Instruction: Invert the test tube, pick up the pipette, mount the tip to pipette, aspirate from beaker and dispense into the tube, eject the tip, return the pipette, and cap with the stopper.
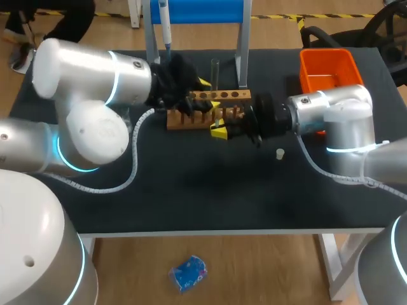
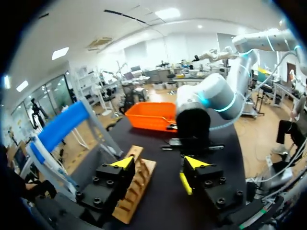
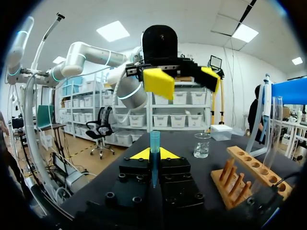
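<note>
My right gripper is shut on a blue pipette tip that stands upright between its fingers. Facing it just above, my left gripper is open with nothing in it. In the head view both grippers meet over the wooden rack: the left gripper at its near-left end, the right gripper at its front. A glass test tube stands upright at the rack's back. The pipette hangs on the blue stand. A small beaker sits to the left of the rack. The white stopper lies on the mat.
An orange bin sits at the table's back right, behind my right arm. The stand's legs rise just behind the rack. The black table stretches in front of both grippers.
</note>
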Robot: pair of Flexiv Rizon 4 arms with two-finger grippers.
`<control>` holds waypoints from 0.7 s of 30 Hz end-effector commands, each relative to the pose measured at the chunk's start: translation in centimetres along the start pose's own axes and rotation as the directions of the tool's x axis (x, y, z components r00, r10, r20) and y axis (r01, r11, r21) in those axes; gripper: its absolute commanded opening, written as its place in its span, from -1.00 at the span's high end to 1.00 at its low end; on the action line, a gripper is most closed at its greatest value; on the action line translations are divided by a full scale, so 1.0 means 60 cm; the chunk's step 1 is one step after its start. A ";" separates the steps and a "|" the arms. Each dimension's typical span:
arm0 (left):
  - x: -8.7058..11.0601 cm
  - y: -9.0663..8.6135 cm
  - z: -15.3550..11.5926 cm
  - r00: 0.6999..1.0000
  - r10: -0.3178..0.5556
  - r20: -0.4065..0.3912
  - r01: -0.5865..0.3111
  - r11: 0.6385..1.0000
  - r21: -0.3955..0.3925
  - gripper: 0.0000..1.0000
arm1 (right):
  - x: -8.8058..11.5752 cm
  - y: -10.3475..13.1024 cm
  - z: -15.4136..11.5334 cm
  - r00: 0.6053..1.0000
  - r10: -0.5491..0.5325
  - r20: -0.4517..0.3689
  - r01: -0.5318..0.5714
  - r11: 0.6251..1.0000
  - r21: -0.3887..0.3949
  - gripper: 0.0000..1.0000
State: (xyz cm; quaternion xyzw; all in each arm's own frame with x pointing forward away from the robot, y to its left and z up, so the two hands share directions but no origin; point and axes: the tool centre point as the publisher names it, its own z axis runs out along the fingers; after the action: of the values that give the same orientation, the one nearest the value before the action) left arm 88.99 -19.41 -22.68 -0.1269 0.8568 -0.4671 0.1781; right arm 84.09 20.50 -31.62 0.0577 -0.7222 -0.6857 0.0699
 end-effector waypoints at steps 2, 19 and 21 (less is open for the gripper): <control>-0.021 -0.003 -0.034 0.996 -0.001 0.094 -0.002 1.000 0.029 -1.00 | 0.027 -0.001 -0.023 1.000 0.010 0.015 -0.010 1.000 0.004 1.00; -0.111 0.025 -0.062 0.972 -0.065 0.225 0.049 0.996 0.076 -1.00 | 0.109 0.021 -0.146 0.999 0.041 0.026 -0.042 0.998 0.053 1.00; -0.111 0.025 -0.062 0.972 -0.065 0.225 0.049 0.996 0.076 -1.00 | 0.109 0.021 -0.146 0.999 0.041 0.026 -0.042 0.998 0.053 1.00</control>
State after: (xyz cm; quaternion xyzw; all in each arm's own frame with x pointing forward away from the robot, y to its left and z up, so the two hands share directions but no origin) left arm 93.25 -13.66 -20.56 -0.2028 0.8133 -0.4750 0.2679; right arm 79.77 11.59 -30.52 0.0383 -0.7379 -0.6695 0.0767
